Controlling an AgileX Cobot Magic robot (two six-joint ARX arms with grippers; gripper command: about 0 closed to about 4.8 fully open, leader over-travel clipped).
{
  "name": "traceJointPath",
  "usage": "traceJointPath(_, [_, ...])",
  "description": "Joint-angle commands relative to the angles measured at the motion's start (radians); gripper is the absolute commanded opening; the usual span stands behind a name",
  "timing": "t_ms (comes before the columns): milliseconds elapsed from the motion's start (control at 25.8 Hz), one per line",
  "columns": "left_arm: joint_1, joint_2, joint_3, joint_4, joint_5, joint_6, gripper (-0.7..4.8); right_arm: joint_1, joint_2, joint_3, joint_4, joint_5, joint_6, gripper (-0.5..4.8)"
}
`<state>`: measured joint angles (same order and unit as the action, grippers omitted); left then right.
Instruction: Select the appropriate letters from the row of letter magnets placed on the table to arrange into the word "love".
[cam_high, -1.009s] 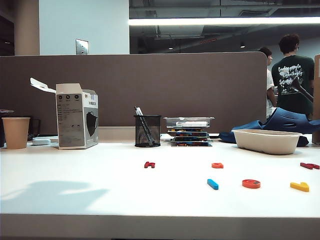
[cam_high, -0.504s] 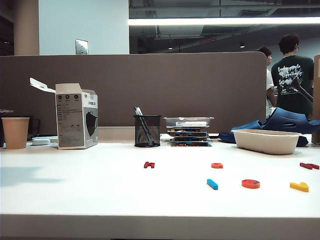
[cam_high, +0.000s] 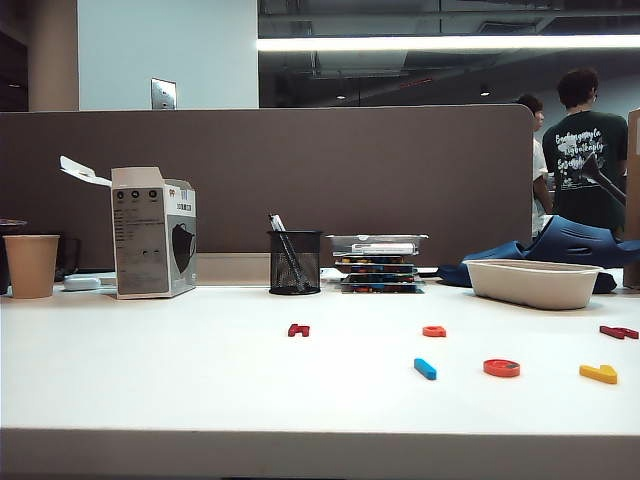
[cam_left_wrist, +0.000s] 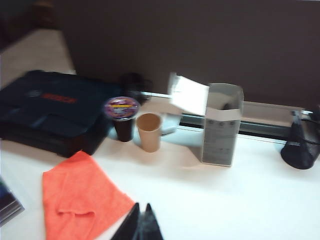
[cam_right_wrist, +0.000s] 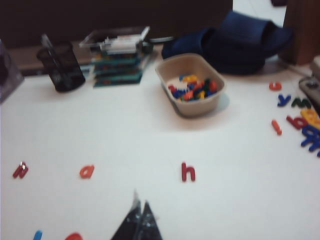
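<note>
Left gripper (cam_left_wrist: 140, 220) closed, empty, over white worktop (cam_high: 150, 370), right gripper (cam_right_wrist: 140, 216) closed, empty, near blue letter (cam_high: 425, 368), orange-red ring (cam_high: 501, 367).

Low frontal exterior; blurry, perhaps raised wrists.

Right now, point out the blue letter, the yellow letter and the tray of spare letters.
blue letter (cam_high: 425, 369), exterior view, middle of the bar.
yellow letter (cam_high: 599, 374), exterior view, its centre.
tray (cam_right_wrist: 196, 107), right wrist view, front wall.
</note>
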<state>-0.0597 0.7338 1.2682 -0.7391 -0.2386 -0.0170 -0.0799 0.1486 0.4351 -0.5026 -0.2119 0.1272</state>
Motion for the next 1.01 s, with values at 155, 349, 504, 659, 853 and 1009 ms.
traceJointPath(155, [-0.014, -0.328, -0.222, 0.010, 0.028, -0.040, -0.05, 0.000, -0.062, -0.123, 0.150, -0.008, 0.024, -0.08])
traceJointPath(349, [-0.014, -0.595, -0.405, 0.071, 0.040, -0.032, -0.05, 0.001, -0.081, -0.222, 0.214, 0.009, 0.022, -0.09])
traceJointPath(504, [-0.016, -0.732, -0.565, 0.188, 0.041, -0.011, -0.06, 0.001, -0.101, -0.269, 0.241, 0.012, -0.030, -0.08])
traceJointPath(659, [-0.014, -0.723, -0.763, 0.359, 0.071, 0.004, -0.05, 0.001, -0.131, -0.341, 0.300, 0.042, -0.060, -0.09])
traceJointPath(853, [-0.014, -0.731, -0.950, 0.672, 0.095, 0.017, -0.05, -0.001, -0.148, -0.411, 0.352, 0.056, -0.132, -0.08])
traceJointPath(1009, [-0.013, -0.728, -1.062, 0.736, 0.147, 0.032, -0.05, -0.001, -0.151, -0.436, 0.364, 0.070, -0.140, -0.08])
